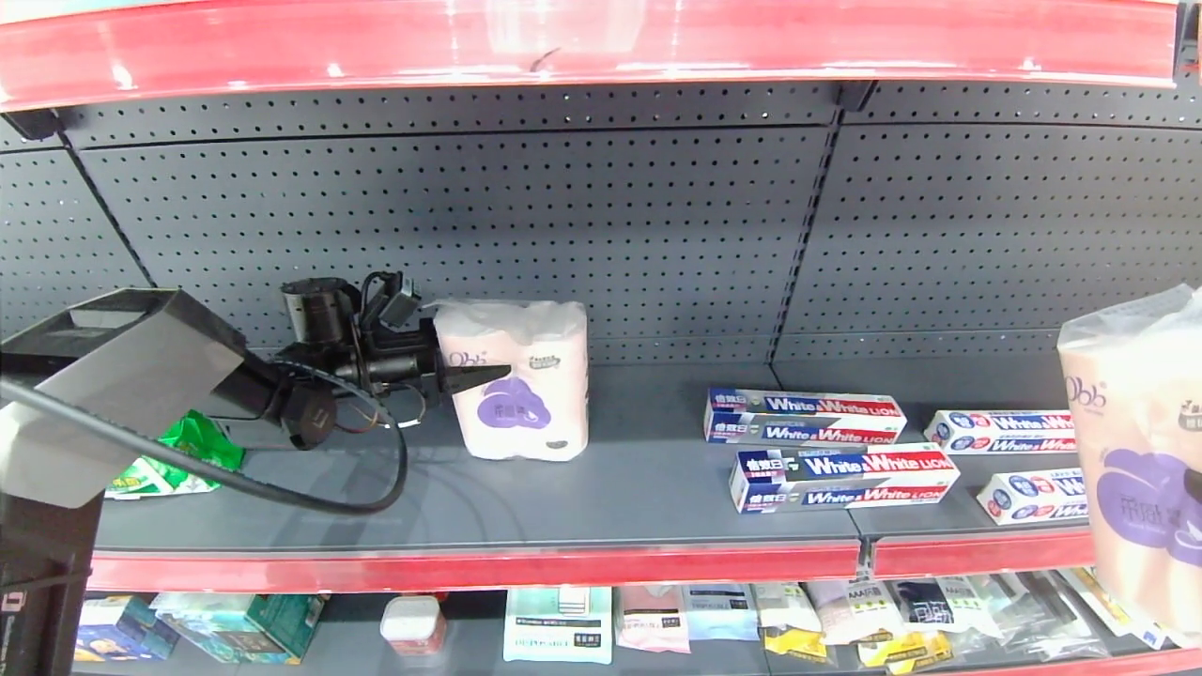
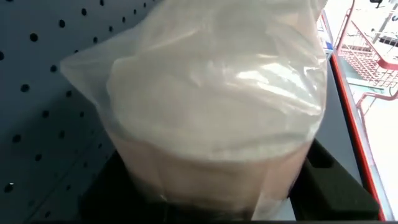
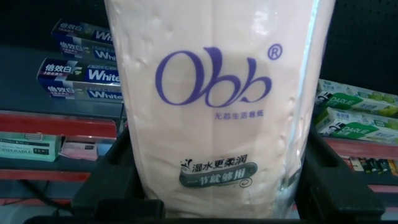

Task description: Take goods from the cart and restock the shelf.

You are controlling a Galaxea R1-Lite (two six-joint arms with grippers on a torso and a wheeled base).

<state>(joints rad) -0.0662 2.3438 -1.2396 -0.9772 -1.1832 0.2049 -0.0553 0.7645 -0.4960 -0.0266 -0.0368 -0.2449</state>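
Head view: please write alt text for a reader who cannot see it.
The left claw grips an upright toilet paper pack standing on the grey shelf. Toothpaste boxes lie to its right, and a second toilet paper pack shows at the right edge.

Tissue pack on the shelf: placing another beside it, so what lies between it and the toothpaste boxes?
Head view: bare shelf between tissue pack and toothpaste boxes.

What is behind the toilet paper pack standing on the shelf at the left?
The grey perforated back panel; the toilet paper pack hides the strip directly behind it.
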